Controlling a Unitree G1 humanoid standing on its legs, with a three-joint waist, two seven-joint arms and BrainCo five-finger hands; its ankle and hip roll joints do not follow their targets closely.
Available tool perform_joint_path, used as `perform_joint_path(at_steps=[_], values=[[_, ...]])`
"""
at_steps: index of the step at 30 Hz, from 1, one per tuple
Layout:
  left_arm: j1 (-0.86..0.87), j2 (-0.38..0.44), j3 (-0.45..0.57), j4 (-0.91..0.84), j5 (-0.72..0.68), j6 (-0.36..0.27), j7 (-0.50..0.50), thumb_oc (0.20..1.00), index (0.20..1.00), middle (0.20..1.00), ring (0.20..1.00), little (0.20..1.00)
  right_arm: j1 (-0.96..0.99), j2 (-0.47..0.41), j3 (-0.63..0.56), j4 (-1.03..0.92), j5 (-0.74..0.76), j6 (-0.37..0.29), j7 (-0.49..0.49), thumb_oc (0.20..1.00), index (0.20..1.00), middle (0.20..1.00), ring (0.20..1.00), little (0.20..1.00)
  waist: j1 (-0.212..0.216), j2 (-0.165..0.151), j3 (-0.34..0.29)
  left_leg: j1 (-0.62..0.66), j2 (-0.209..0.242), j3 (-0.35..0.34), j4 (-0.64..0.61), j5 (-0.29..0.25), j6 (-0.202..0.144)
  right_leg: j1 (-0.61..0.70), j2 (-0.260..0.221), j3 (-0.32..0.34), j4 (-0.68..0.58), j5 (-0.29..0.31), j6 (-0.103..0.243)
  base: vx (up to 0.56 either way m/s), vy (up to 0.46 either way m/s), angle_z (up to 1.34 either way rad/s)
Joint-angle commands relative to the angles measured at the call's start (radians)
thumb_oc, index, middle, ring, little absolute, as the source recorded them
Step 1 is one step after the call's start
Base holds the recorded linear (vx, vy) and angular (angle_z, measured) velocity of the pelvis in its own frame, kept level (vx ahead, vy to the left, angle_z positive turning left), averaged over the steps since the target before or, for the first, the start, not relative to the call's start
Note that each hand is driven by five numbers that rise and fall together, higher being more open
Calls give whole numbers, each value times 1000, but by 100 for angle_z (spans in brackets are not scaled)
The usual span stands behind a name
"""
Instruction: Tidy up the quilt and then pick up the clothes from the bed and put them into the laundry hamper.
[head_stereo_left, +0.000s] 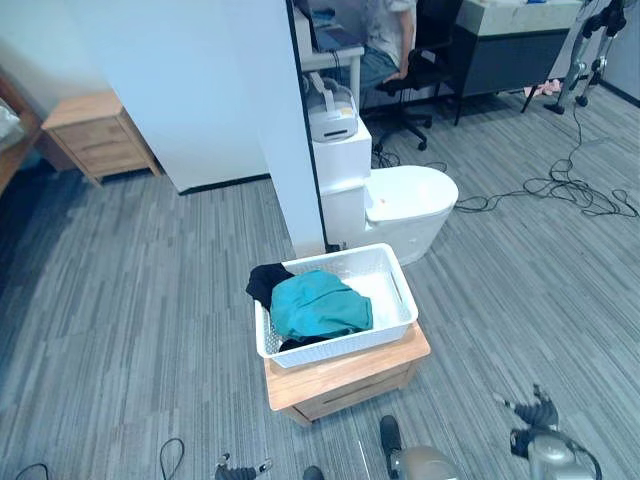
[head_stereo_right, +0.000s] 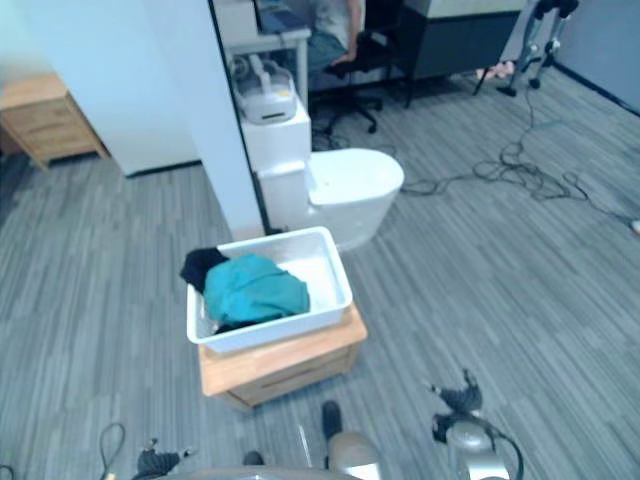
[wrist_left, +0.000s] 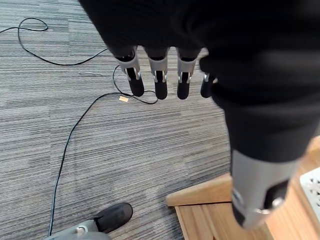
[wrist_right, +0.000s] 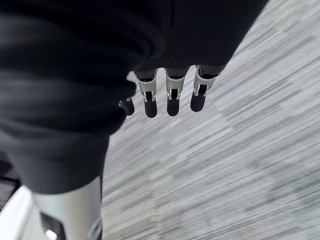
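White slatted laundry hamper, one of it, sits on one low wooden stand on the grey carpet. Two garments in it that you can count: one teal garment on top, one black garment draped over the hamper's back-left rim, with more dark cloth showing under the teal.

Left hand: fingers straight and relaxed, holding nothing, hanging over carpet beside the stand's corner. Right hand: same, fingers straight, nothing held, over bare carpet.

Behind the hamper you've got one white toilet by a white partition. One wooden nightstand far left. One person seated on an office chair at the back.
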Motion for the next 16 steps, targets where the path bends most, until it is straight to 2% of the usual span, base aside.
perform_joint_path(at_steps=[1,2,3,4,8,10,14,16], values=[[-35,6,-22,31,-42,28,-27,1000,1000,1000,1000,1000,-124,23,55,164,-76,-18,134,1000,1000,1000,1000,1000,5,-18,40,3,-62,27,1,-69,31,85,-5,15,-8,-122,98,-53,12,7],[-40,6,-25,36,-39,28,-30,1000,1000,1000,1000,1000,-129,28,64,198,-98,-25,144,1000,1000,1000,1000,1000,8,-16,38,3,-62,26,1,-69,31,85,-6,15,-8,-122,98,-68,8,8],[-56,9,-34,50,-26,31,-43,1000,1000,1000,1000,1000,-143,48,96,298,-192,-8,193,1000,1000,1000,1000,1000,20,-12,34,5,-62,22,1,-69,32,87,-7,10,-8,-121,98,-68,2,6],[-62,10,-38,55,-17,31,-49,1000,1000,1000,1000,1000,-145,53,114,331,-210,13,214,1000,1000,1000,1000,1000,26,-10,32,5,-63,20,1,-69,32,88,-7,7,-8,-121,99,-62,-1,6],[-76,11,-53,62,10,37,-63,1000,1000,1000,1000,1000,-157,63,134,389,-115,41,268,1000,1000,1000,1000,1000,42,-10,21,9,-65,11,1,-71,34,93,-9,-3,-8,-119,100,-39,-21,17],[-79,12,-57,66,24,41,-67,1000,1000,1000,1000,1000,-175,72,148,391,-173,40,304,1000,1000,1000,1000,1000,49,-15,14,12,-69,7,1,-74,38,95,-7,-2,-8,-121,98,-45,-30,17],[-80,11,-49,65,46,41,-68,1000,1000,1000,1000,1000,-177,83,180,388,-222,38,288,1000,1000,1000,1000,1000,54,-18,12,11,-68,2,1,-75,40,94,-5,2,-8,-122,97,-41,-22,-1],[-80,13,-48,69,59,36,-66,1000,1000,1000,1000,1000,-179,80,187,388,-185,43,296,1000,1000,1000,1000,1000,56,-22,11,14,-68,-1,1,-76,41,94,-3,4,-8,-121,98,-37,-32,20]])
